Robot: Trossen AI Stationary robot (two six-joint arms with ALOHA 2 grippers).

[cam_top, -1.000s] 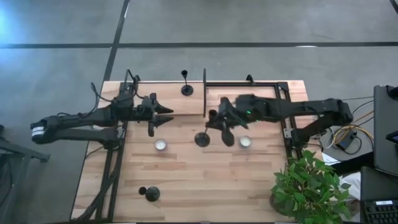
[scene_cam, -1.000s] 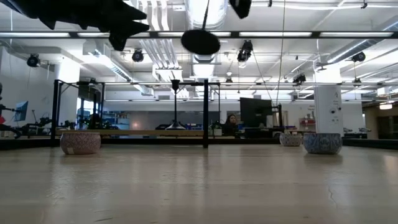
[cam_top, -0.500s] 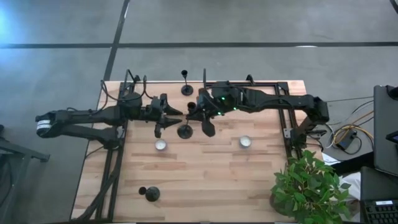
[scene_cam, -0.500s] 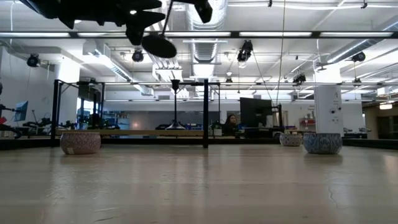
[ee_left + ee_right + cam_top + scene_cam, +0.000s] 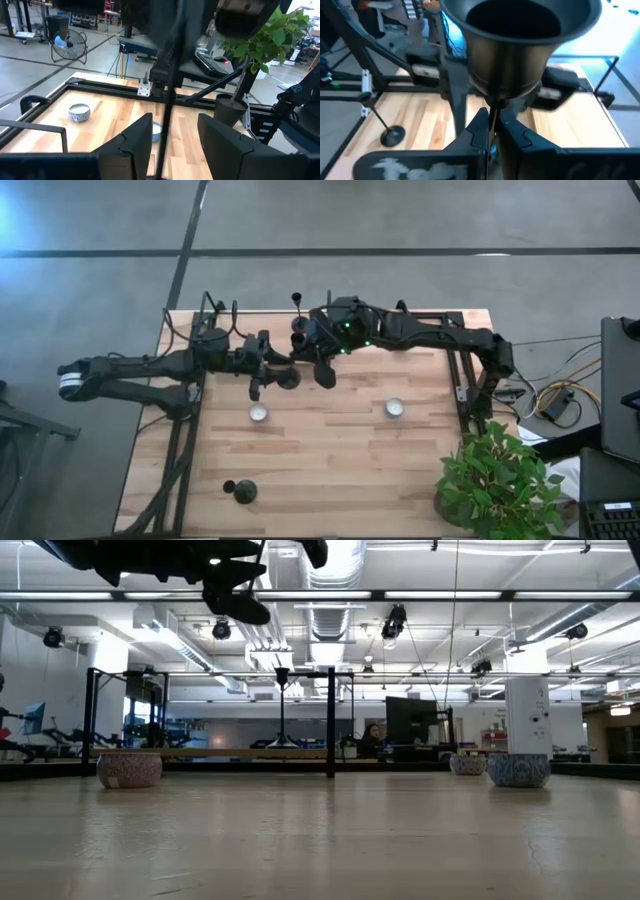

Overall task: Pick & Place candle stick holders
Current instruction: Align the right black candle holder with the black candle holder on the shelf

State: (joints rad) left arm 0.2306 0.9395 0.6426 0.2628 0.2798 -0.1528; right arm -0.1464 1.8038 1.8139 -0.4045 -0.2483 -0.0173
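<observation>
My right gripper [image 5: 305, 352] is shut on a black candle stick holder and holds it high above the middle of the table's far half. The holder's round base [image 5: 288, 377] also shows in the low view [image 5: 238, 608]. My left gripper [image 5: 279, 366] is open at the same height. Its two fingers stand on either side of the holder's thin stem [image 5: 170, 100], apart from it. A second holder [image 5: 296, 299] stands on its base at the far edge. A third [image 5: 241, 491] stands near the near left corner. My right gripper pinches the thin stem [image 5: 493, 111] between its two fingers, just below the top cup [image 5: 515, 45]. The holder is lifted clear of the table. It hangs tilted, with its base [image 5: 288, 377] slanting down toward my left gripper.
Two low round tealight discs [image 5: 259, 413] [image 5: 394, 408] sit mid-table. A black upright post [image 5: 330, 720] and a frame rail stand at the far edge. A potted plant [image 5: 497, 480] stands at the near right corner.
My right gripper has carried the holder toward the table's left and far edge, up to my left gripper. The holder has stayed clear of the table, and its stem has come between my left gripper's open fingers. My left gripper has moved a little toward the right.
</observation>
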